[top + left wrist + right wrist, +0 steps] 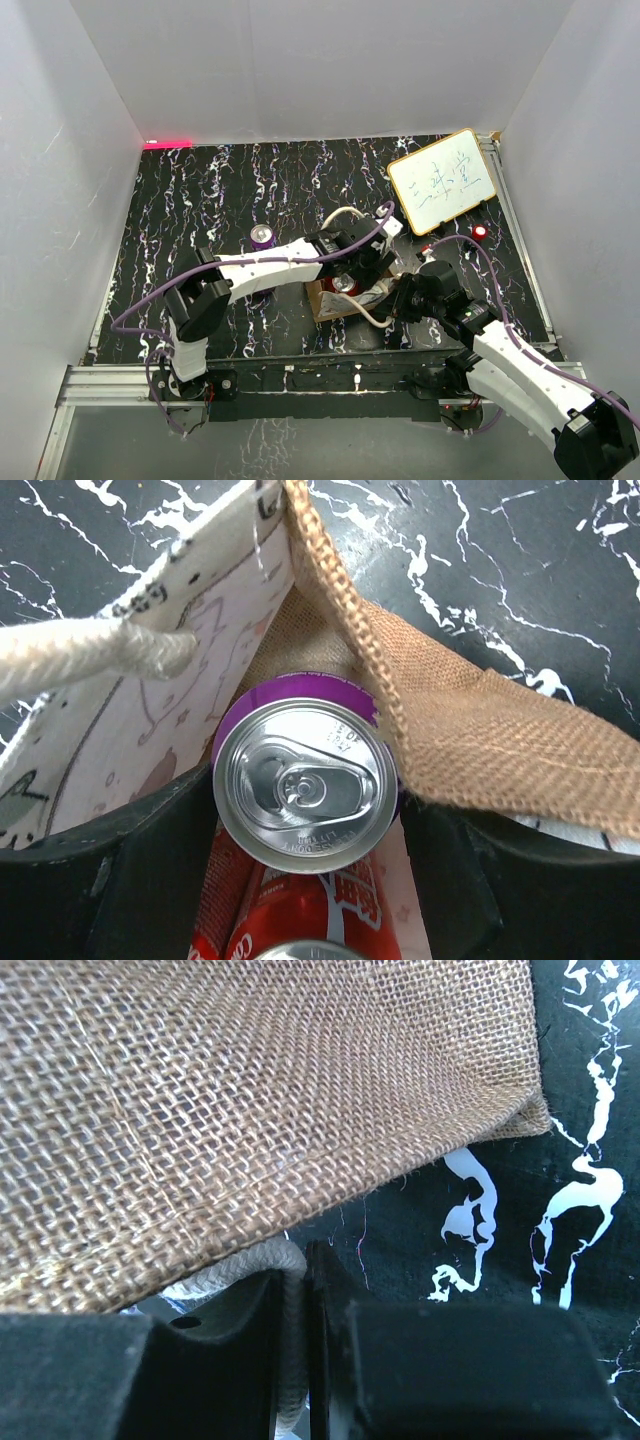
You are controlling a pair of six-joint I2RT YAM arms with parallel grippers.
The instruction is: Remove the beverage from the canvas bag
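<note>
The tan canvas bag [328,298] sits mid-table, open at the top, and covers the upper left of the right wrist view [250,1110]. My left gripper [350,272] is inside the bag's mouth [470,740]. In the left wrist view the left gripper [308,802] is closing on a purple can [305,785] with a silver top. Red cans [300,920] lie below it in the bag. My right gripper [393,299] is at the bag's right side. It is shut on a cream rope handle [292,1340], as the right wrist view [305,1260] shows. The other handle [90,650] arches up at the bag's back.
A second purple can [262,237] stands on the black marbled table left of the bag. A white board with a yellow frame [442,180] leans at the back right, with a small red object [480,232] below it. White walls enclose the table.
</note>
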